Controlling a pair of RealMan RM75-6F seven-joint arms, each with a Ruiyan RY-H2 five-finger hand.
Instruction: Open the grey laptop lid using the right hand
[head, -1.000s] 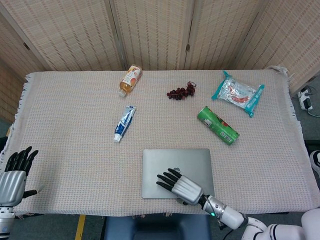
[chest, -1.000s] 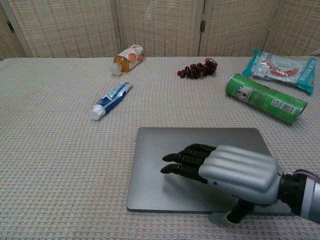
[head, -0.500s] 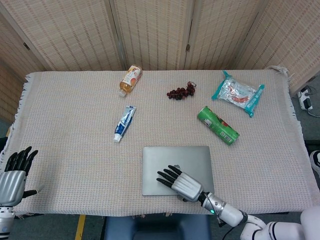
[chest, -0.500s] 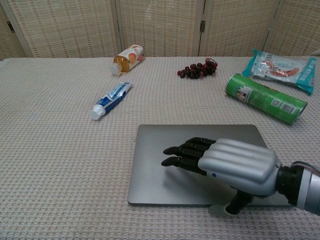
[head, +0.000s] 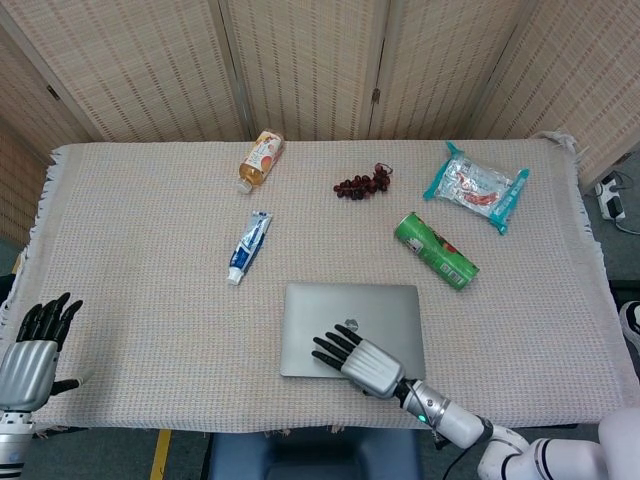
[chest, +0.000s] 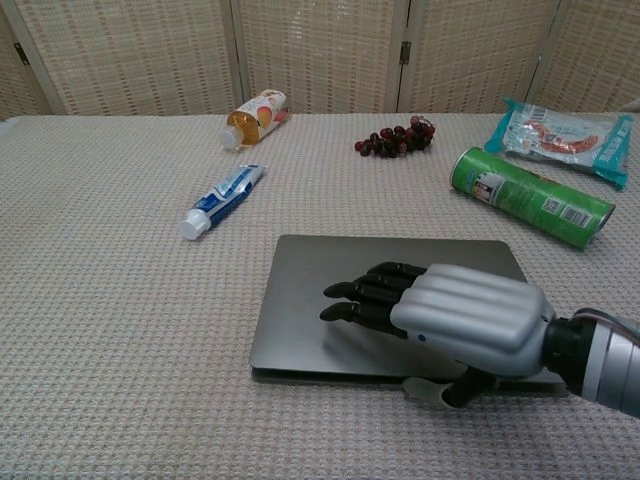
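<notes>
My right hand (chest: 455, 320) lifts the front edge of the grey laptop (chest: 330, 300) at lower centre of the frame.

From the left: my left hand (head: 30, 350) waits at the lower-left table edge, fingers apart, holding nothing. Further up lie a toothpaste tube (head: 247, 247) and a juice bottle (head: 261, 159). On the laptop lid my right fingers (chest: 365, 298) spread flat, thumb hooked under the front edge, which stands slightly raised. Grapes (head: 363, 183), a green can (head: 435, 250) and a snack packet (head: 476, 186) sit upper right.

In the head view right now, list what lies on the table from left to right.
left hand → toothpaste tube → juice bottle → grey laptop, with the right hand on its lid → grapes → green chip can → snack packet.
</notes>
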